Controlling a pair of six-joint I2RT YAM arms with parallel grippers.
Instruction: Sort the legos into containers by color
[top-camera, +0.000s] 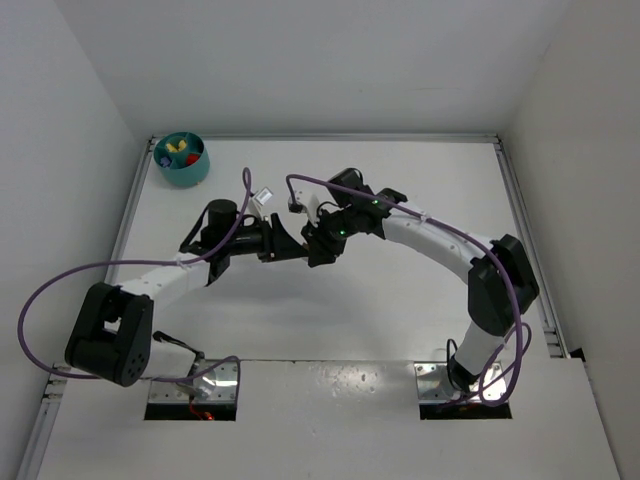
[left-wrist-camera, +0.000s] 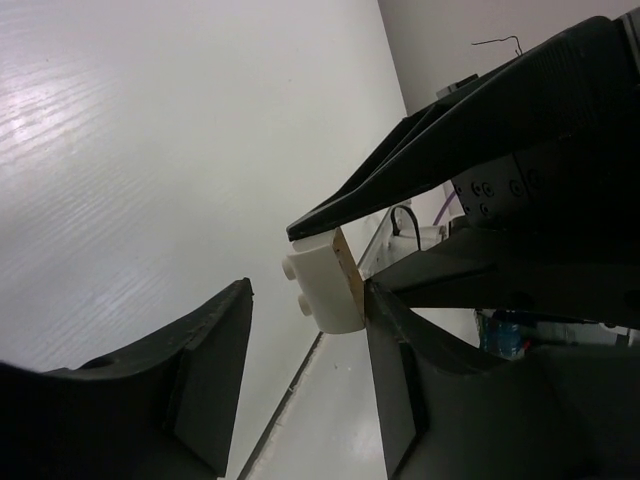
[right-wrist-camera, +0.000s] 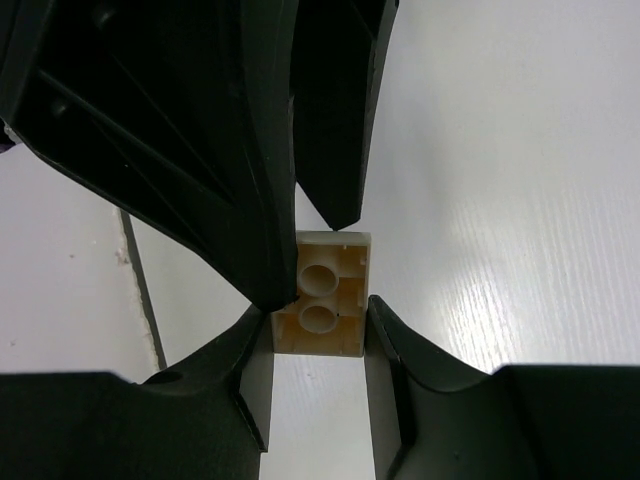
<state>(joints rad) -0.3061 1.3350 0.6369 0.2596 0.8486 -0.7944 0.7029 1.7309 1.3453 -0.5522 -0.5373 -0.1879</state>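
Observation:
A small pale cream-white studded lego brick (right-wrist-camera: 322, 290) is pinched between the fingers of my right gripper (right-wrist-camera: 318, 310), its hollow underside facing that camera. In the left wrist view the brick (left-wrist-camera: 325, 285) has its studs pointing left and touches one fingertip of my left gripper (left-wrist-camera: 308, 287), whose jaws stand wide open around it. Both grippers meet above the table's middle, left (top-camera: 297, 250) and right (top-camera: 318, 246); the brick is hidden there. The teal bowl (top-camera: 185, 178) at the far left corner holds yellow (top-camera: 178, 148) and red (top-camera: 191, 158) pieces.
Raised rails run along the table's left (top-camera: 130, 215), far and right (top-camera: 525, 230) edges, with white walls behind. Purple cables (top-camera: 60, 285) loop off both arms. The arm bases sit at the near edge.

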